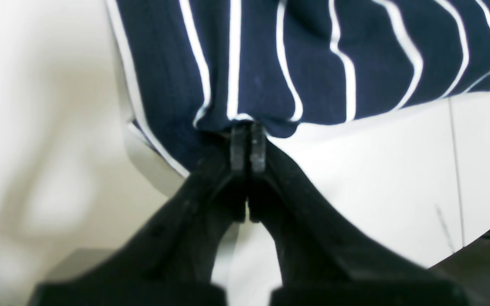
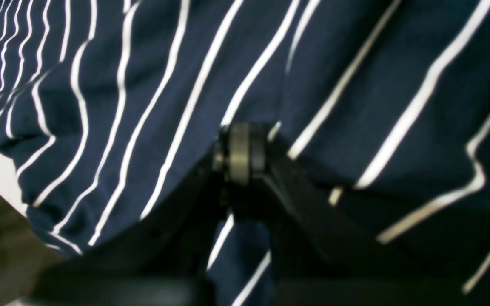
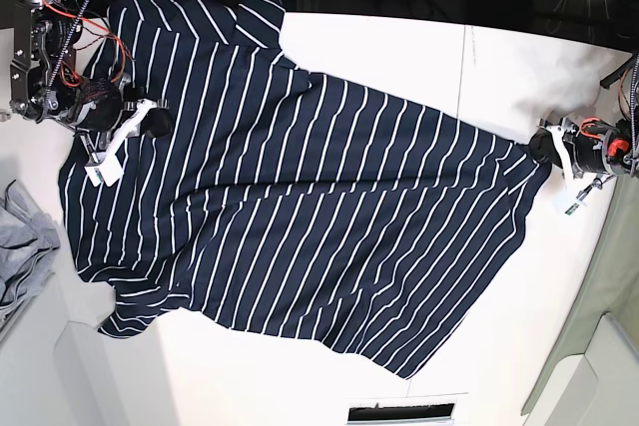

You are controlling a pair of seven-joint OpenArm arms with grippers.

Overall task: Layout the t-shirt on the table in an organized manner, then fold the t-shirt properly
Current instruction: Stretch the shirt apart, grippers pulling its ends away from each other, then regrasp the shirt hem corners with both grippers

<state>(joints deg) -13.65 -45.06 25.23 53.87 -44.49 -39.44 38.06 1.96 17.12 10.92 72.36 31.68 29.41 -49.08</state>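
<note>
The t-shirt [image 3: 300,207], dark navy with thin white stripes, lies spread across the white table [image 3: 419,57] in the base view. At the base view's right, my left gripper [image 3: 539,144] is shut on the shirt's edge. The left wrist view shows its jaws [image 1: 248,127] pressed together on a bunched bit of striped t-shirt [image 1: 296,63] above the table [image 1: 377,170]. At the base view's upper left, my right gripper [image 3: 158,123] sits over the shirt. Its fingertips [image 2: 240,146] are shut on a fold of the t-shirt [image 2: 355,85] in the right wrist view.
A crumpled clear plastic bag [image 3: 22,246] lies at the left edge. A thin dark seam [image 3: 462,57] runs across the tabletop. The table's near edge and dark floor [image 1: 483,259] show in the left wrist view. A dark slot [image 3: 399,412] sits at the bottom edge.
</note>
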